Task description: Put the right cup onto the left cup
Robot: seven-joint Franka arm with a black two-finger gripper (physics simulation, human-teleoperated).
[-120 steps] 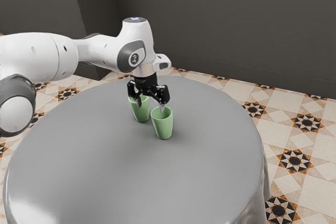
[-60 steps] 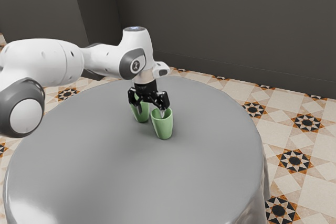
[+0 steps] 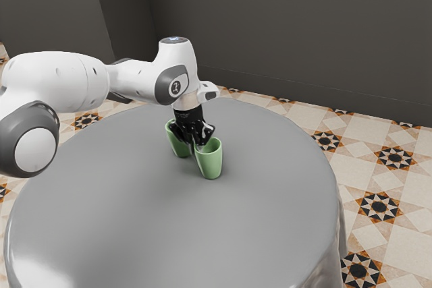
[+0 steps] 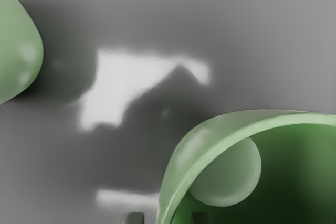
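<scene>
The right green cup [image 3: 211,162] stands upright on the round grey-covered table [image 3: 135,207], its body toward five o'clock from the black two-finger gripper [image 3: 196,146] in the exterior view, with the left green cup [image 3: 175,142] toward ten o'clock from it. The gripper is partly open, its fingers [image 4: 134,218] astride the right cup's near-vertical wall with gaps either side, so the coming move is likely to pinch that wall, then lift toward ten o'clock.

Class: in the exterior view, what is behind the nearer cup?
The farther cup stands toward the exterior view's left, partly hidden by the gripper; tabletop directly behind the nearer cup is clear.
</scene>
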